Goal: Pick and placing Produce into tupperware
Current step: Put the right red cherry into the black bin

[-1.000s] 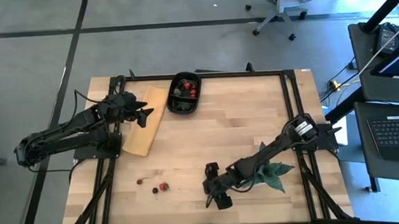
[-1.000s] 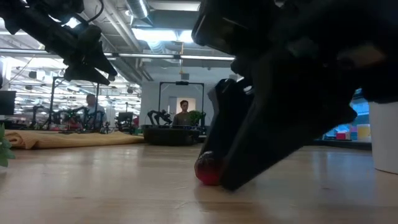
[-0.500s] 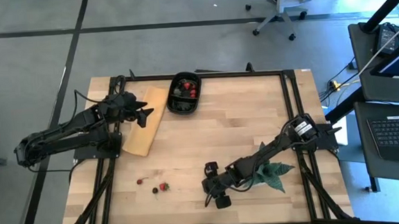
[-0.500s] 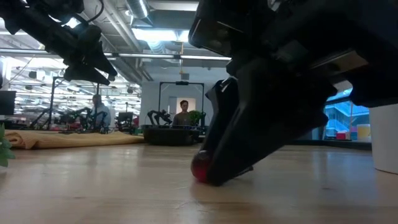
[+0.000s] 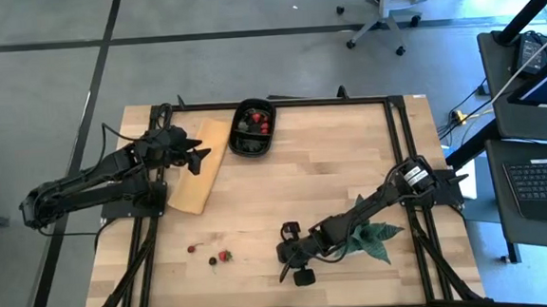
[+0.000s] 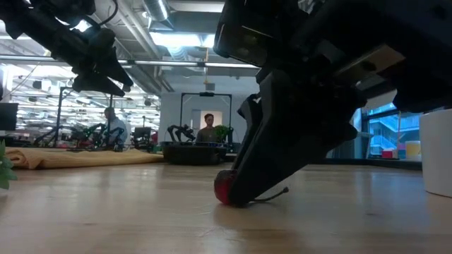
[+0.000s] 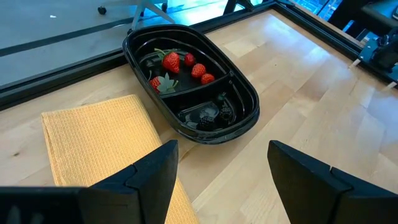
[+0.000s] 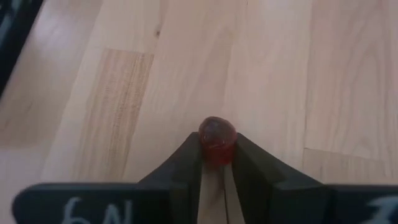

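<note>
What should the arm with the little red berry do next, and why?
Probably lift straight up. The right gripper has its fingers shut on a red berry that sits low on the wooden table, and the black tub already holding strawberries lies at the far edge.

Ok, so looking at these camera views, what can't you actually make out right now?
- High view: the red fruit pinched by the right end effector is hidden beneath that arm.
- Low view: the same arm covers most of the fruit; the black tub is far off, contents unreadable.
- Left wrist view: the dark items in the tub's nearer compartment are too dim to identify.
- High view: loose fruits too small to tell apart.
</note>
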Controlling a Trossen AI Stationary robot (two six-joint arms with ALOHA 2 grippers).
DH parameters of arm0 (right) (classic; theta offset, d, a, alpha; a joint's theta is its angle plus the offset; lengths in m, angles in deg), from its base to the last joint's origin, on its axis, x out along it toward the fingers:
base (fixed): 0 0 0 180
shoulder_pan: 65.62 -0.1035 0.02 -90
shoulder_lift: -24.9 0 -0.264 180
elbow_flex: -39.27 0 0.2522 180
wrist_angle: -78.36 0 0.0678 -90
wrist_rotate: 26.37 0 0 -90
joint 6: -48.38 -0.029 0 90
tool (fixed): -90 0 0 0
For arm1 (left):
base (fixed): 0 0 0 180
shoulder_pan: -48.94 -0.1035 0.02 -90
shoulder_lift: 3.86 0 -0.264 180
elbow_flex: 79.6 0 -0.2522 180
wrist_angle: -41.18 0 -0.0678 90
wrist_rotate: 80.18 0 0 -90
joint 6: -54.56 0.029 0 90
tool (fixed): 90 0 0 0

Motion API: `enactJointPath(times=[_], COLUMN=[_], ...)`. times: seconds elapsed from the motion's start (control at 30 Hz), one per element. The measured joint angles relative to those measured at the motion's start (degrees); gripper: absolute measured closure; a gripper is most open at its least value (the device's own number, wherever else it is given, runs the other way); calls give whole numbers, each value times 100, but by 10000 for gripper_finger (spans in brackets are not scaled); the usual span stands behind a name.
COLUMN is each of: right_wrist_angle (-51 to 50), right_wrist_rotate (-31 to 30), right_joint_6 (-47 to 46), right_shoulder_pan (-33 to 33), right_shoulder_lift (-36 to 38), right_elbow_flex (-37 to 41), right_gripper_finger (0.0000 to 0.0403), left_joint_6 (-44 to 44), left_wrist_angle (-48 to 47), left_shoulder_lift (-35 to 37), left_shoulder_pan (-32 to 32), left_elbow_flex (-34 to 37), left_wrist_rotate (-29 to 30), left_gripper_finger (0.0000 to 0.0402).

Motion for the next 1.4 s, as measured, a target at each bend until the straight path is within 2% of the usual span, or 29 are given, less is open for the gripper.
enactJointPath(times=[0.37, 0.53, 0.77, 1.07, 1.23, 1.4], right_wrist_angle=[-109, -744, -1721, -3322, -3729, -3758], right_wrist_rotate=[60, 26, 4, 0, -1, 2], right_joint_6=[-142, -35, 426, 932, 794, 760], right_shoulder_pan=[207, 490, 1084, 2037, 2744, 3512], right_shoulder_lift=[170, 491, 784, 807, 811, 811], right_elbow_flex=[7, -226, -1167, -3047, -3857, -4252], right_gripper_finger=[328, 329, 329, 329, 329, 329], left_joint_6=[-125, -131, -144, -138, -138, -93], left_wrist_angle=[-2, -79, -199, -306, -306, -302], left_shoulder_lift=[0, 0, -2, -1, -2, 0], left_shoulder_pan=[0, 0, 0, 0, 0, 0], left_elbow_flex=[0, 0, -2, -2, -2, -2], left_wrist_rotate=[0, 0, 0, -2, -2, -2], left_gripper_finger=[162, 162, 162, 162, 162, 162])
